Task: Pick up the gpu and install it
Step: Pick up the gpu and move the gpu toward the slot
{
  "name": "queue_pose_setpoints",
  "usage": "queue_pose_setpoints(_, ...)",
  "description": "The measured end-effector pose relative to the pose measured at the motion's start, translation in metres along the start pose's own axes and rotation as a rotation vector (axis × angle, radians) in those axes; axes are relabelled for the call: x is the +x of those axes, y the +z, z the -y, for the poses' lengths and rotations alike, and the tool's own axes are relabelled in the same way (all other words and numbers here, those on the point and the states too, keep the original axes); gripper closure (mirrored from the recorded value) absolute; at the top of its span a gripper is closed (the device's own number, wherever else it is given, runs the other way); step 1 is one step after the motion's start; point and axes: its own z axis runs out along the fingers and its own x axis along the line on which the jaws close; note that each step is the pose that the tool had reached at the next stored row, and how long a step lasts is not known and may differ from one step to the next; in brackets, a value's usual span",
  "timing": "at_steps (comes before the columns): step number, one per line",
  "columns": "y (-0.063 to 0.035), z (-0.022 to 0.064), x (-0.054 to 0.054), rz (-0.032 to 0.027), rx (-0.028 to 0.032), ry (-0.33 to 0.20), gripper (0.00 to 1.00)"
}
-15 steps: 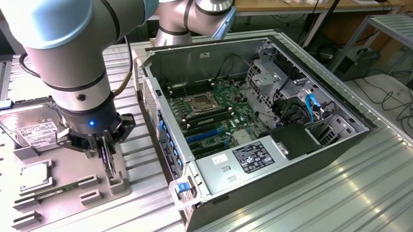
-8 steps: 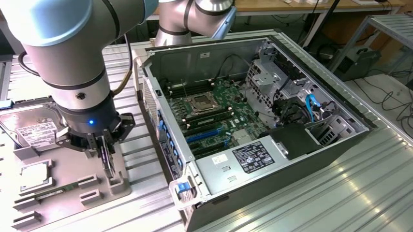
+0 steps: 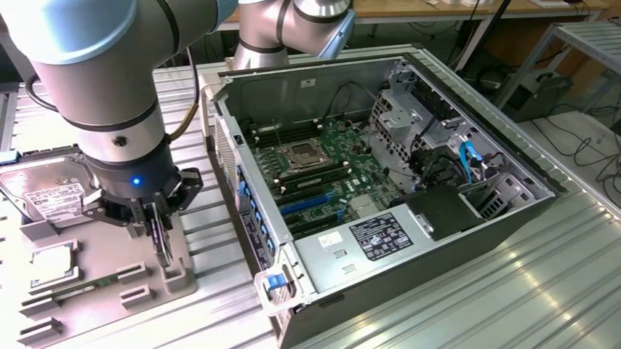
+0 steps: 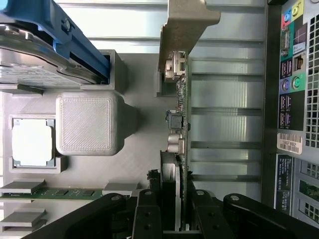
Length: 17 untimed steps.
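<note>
The gpu (image 3: 163, 251) stands on edge at the grey fixture tray (image 3: 107, 247), at the exterior view's left. My gripper (image 3: 155, 227) comes straight down on it and is shut on it. In the wrist view the gpu (image 4: 180, 124) appears edge-on as a thin green board with connectors and a round fan edge. Its silver bracket (image 4: 185, 25) is at the end away from my gripper (image 4: 174, 219). The black fingers (image 4: 147, 216) press on both faces of the card. I cannot tell whether the card's lower edge still rests in its grey holder (image 3: 174, 276).
The open computer case (image 3: 243, 94) lies to the exterior view's right of the tray, its motherboard (image 3: 325, 163) with blue slots (image 3: 308, 203) facing up. The tray also holds a hard drive (image 3: 43, 190), a processor (image 4: 32, 142) and a memory stick (image 4: 60, 191).
</note>
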Motion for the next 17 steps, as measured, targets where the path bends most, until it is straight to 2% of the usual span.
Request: queue_pose_setpoints(17,-0.0044,-0.0002,-0.0001,-0.0016,0.0001,0.000,0.72)
